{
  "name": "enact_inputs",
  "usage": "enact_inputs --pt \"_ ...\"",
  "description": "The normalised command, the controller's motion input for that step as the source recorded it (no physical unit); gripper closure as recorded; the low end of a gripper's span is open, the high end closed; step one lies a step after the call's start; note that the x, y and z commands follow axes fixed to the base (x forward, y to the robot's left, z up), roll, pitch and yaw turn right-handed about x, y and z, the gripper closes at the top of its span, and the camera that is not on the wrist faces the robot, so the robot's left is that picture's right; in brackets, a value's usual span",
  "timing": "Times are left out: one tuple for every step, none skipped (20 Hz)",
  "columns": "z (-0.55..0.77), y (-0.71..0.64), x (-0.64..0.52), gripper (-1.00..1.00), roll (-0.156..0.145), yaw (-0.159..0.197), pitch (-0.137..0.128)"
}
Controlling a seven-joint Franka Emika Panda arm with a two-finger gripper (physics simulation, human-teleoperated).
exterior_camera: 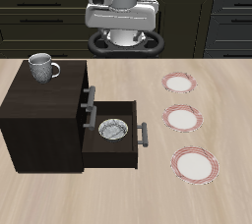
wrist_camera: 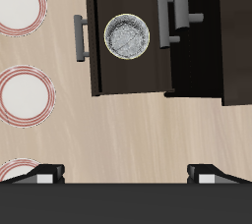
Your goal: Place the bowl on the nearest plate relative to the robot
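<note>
The bowl is grey-white with a dark speckled inside and sits in the open drawer of a dark cabinet; it also shows in the wrist view. Three white plates with red-pink rims lie in a row beside the cabinet. The plate closest to the robot's base is half cut off in the wrist view. My gripper hangs high above the table's back edge, open and empty, well away from the bowl. Its fingertips stand wide apart.
A grey handled mug stands on top of the dark cabinet. The middle plate and the plate nearest the table's front edge lie on the wooden table. Drawer handles stick out toward the plates.
</note>
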Motion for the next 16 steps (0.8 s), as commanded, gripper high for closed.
enact_inputs --pt "0.01 0.00 0.30 -1.00 0.021 -0.005 -0.002" --pt "0.00 0.00 0.00 -1.00 0.000 0.000 0.000" --pt "0.00 0.00 0.00 -1.00 0.000 0.000 0.000" --pt "-0.03 -0.09 0.98 -1.00 -0.017 -0.096 0.009" --pt "-0.03 0.03 0.31 -1.00 -0.017 -0.067 0.027" --pt "0.02 0.16 0.32 -1.00 0.058 0.049 -0.030" --pt "0.02 -0.09 0.47 -1.00 -0.129 0.012 -0.054" --pt "-0.04 0.13 0.36 -1.00 0.072 -0.094 0.045" --pt "-0.03 0.03 0.29 -1.00 0.023 -0.043 0.056" --pt "-0.01 0.09 0.32 -1.00 -0.017 -0.001 -0.023" --pt "0.01 0.11 0.33 -1.00 0.046 -0.005 0.002" --pt "0.02 0.12 0.41 -1.00 0.023 0.024 -0.011" --pt "-0.02 0.03 0.15 -1.00 -0.019 -0.014 0.037" --pt "0.04 0.16 0.38 -1.00 0.059 -0.015 -0.034" --pt "-0.06 0.02 0.37 -1.00 0.017 0.040 0.033" --pt "0.05 -0.02 0.35 -1.00 -0.002 -0.065 0.005"
